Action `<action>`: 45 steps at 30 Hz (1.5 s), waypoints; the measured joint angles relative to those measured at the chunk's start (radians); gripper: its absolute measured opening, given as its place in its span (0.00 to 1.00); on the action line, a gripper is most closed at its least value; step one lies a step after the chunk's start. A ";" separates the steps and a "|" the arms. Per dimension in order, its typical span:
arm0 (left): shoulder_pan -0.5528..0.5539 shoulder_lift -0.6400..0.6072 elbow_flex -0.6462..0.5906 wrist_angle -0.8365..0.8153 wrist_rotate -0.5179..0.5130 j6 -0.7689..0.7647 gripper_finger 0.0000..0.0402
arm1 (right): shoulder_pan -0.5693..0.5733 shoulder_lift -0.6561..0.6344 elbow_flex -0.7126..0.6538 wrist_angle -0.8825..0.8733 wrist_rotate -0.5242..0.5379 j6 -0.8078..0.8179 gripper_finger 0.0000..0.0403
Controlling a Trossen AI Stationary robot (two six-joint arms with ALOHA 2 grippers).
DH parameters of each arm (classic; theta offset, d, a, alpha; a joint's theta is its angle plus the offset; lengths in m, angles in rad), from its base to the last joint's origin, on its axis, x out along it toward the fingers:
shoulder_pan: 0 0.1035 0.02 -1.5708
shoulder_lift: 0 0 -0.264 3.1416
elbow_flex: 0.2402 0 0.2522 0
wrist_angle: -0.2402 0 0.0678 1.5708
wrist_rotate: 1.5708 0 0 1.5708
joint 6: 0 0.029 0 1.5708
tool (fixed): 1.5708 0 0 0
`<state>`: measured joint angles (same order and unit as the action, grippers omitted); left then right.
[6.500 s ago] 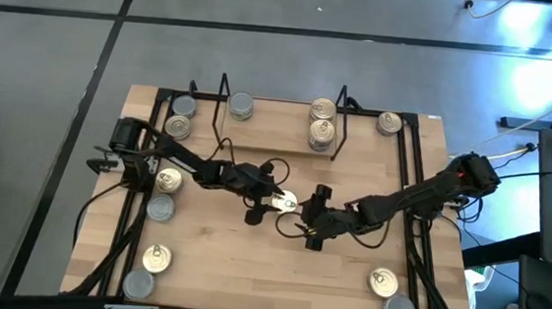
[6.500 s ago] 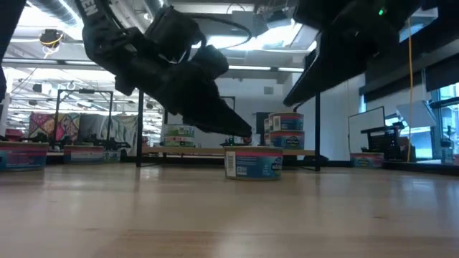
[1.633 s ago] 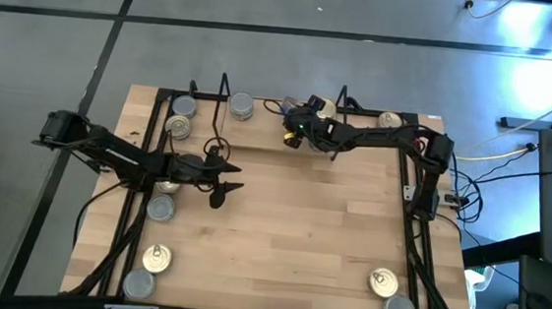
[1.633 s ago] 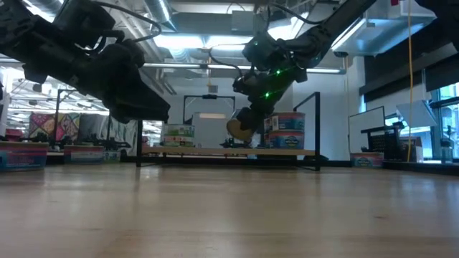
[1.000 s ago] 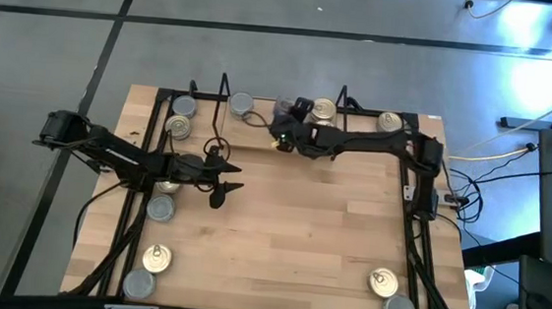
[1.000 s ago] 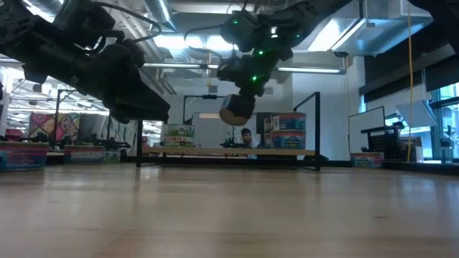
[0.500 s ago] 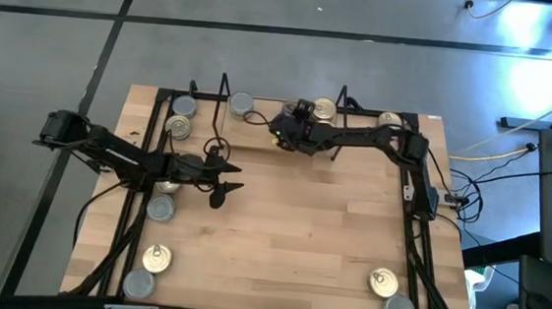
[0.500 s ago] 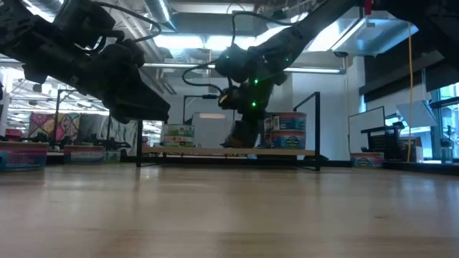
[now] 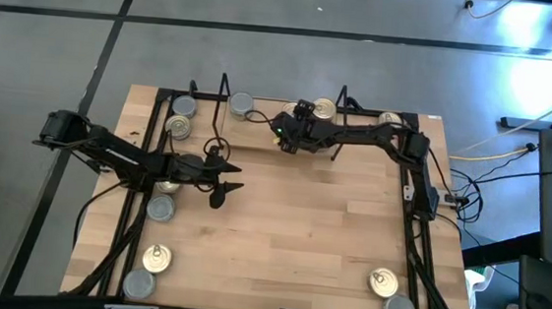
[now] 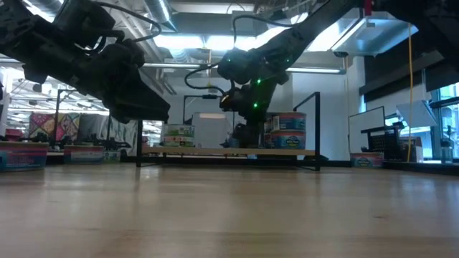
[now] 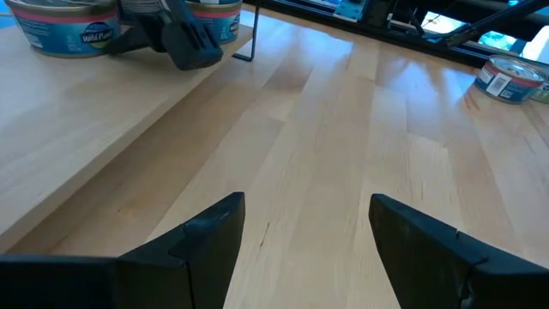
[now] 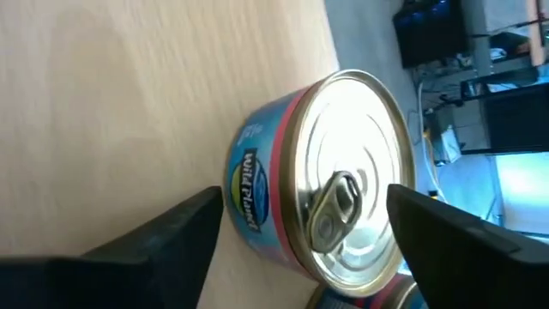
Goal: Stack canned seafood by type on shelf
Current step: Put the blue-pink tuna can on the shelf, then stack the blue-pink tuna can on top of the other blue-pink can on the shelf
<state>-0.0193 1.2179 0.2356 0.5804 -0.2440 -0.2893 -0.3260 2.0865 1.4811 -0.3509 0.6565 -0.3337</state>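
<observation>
On the shelf [image 9: 257, 138], the right gripper [image 9: 284, 135] sits with fingers spread wide around a gold-lidded tin [image 12: 322, 213] resting on the wood base. The left gripper [image 9: 222, 183] hovers open, well clear of the shelf.

"Wild Planet" was legible in white on the blue label of the gold-lidded tin [image 12: 317, 184] between the right gripper's fingers. The same brand, partly cut off, showed on a tin [image 11: 67, 26] at the shelf.
</observation>
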 joint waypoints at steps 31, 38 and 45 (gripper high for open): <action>0.000 0.000 0.000 0.000 -0.002 0.003 0.62 | -0.040 -0.034 -0.004 0.049 0.007 0.009 0.84; 0.000 0.000 0.000 0.000 -0.003 0.003 0.62 | 0.009 -0.034 0.041 0.059 -0.019 -0.011 0.84; -0.012 0.000 0.000 -0.015 -0.005 0.014 0.62 | 0.138 -0.072 0.076 -0.004 -0.120 0.054 0.84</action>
<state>-0.0311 1.2182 0.2352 0.5659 -0.2493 -0.2758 -0.1878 2.0147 1.5566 -0.3553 0.5364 -0.2793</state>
